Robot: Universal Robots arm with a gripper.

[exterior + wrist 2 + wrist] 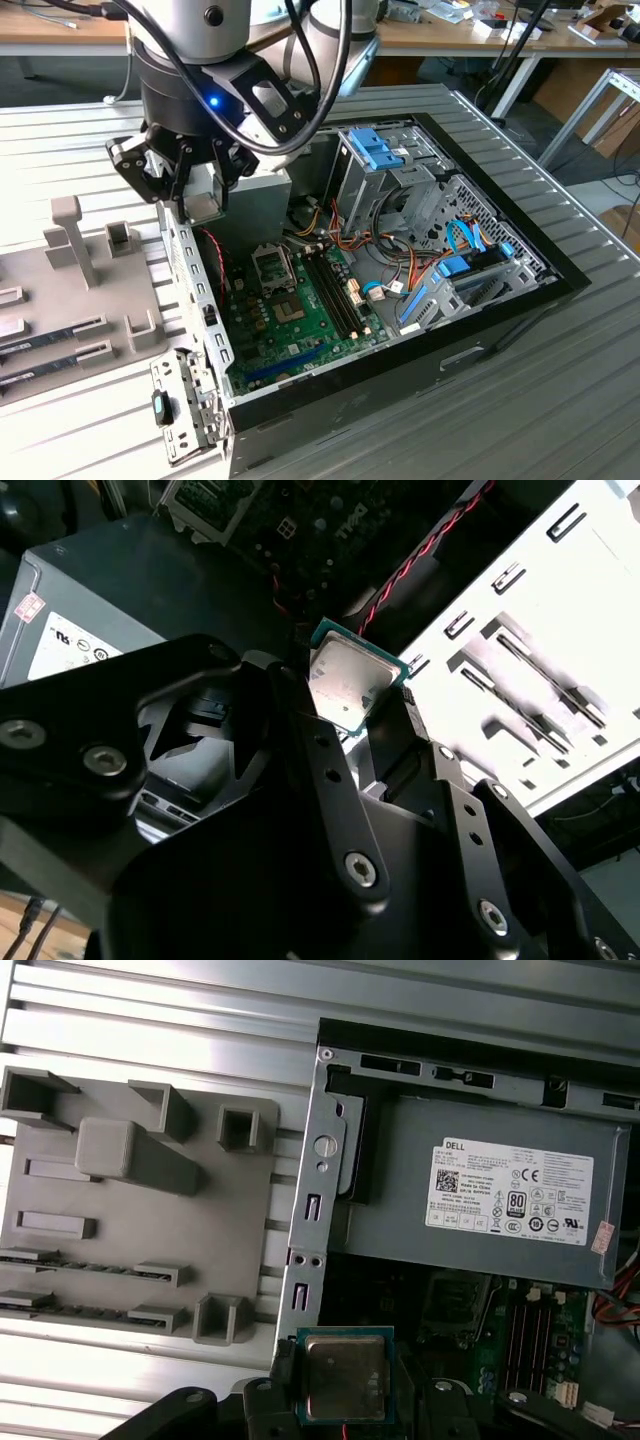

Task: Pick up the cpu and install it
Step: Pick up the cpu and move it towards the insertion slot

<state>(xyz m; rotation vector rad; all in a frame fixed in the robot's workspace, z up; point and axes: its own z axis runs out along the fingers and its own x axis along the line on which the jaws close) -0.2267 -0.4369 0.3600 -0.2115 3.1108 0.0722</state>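
The cpu (345, 1375) is hanging in the air near the power supply (480, 1195), its metal lid showing in both wrist views. It is sitting over the case wall (305, 1220) that is running beside that box. The gripper (345, 1392) is pinching it by two opposite edges, with the fingers (283, 1372) closing only to the chip's width.

I am judging the pick-up done and the carrying step in hand. The install is not yet done: the socket (455, 1305), just beside the power supply, is appearing to hold no chip. Seating would be calling for squaring the chip to that socket and keeping it level.

I am counting one cpu, one gripper, one power supply and one socket. Two memory sticks (55, 333) are lying in the grey tray (140, 1230), beyond the case wall from the power supply.
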